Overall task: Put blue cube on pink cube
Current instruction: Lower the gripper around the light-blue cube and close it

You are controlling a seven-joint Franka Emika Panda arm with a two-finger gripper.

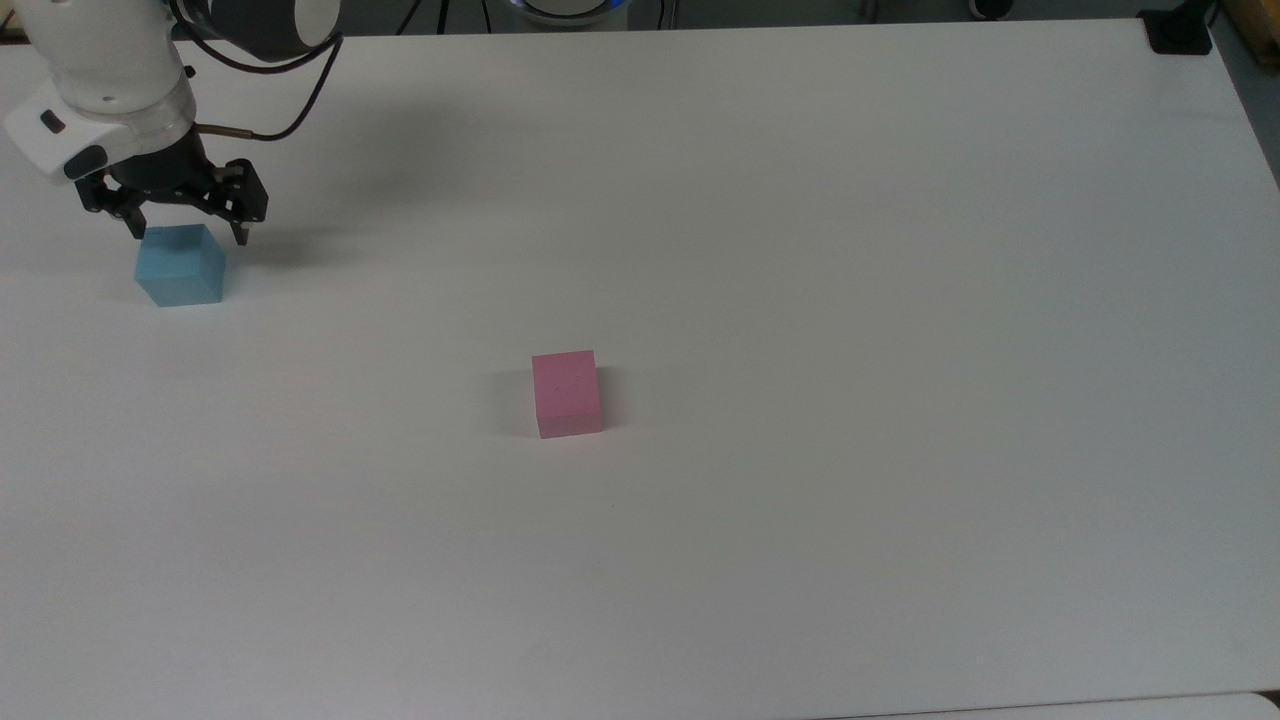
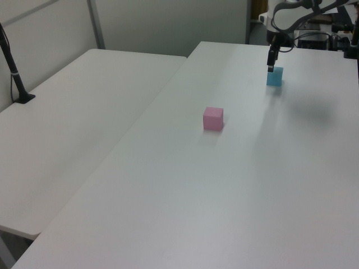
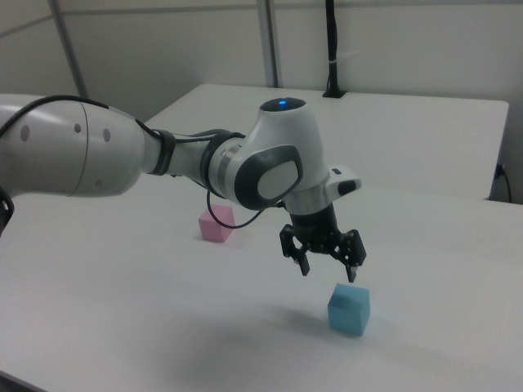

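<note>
Gripper (image 1: 186,232) spread wide, nothing held, hanging just above the blue cube (image 1: 181,265). In the top view, one fingertip at each upper corner of the cube, near the desk's (image 1: 800,250) upper left. In the right view, gripper (image 3: 328,270) clearly short of the cube (image 3: 349,309), a gap of air between fingertips and top face, tips a little toward the right view's left of the cube's centre. In the left view, gripper (image 2: 271,66) low over the cube (image 2: 274,76) at the far end of the desk.

Blue cube flat on the desk, untouched, slightly turned against the desk's edges in the top view. Pink cube (image 1: 567,393) well apart from it, near the middle of the desk, toward the top view's lower right of the blue one; nothing on top of it. Bare desk between the two.

Step in hand, by the look of it: final approach to the grasp, not yet a grip. Next move likely calls for a small sideways correction to centre over the cube, a straight descent until the fingers straddle two opposite faces, then closing. Worth matching the wrist to the cube's slight turn, or a fingertip may land on the top face and push the cube askew. After that: lift, carry over to the pink cube, set down squarely.
</note>
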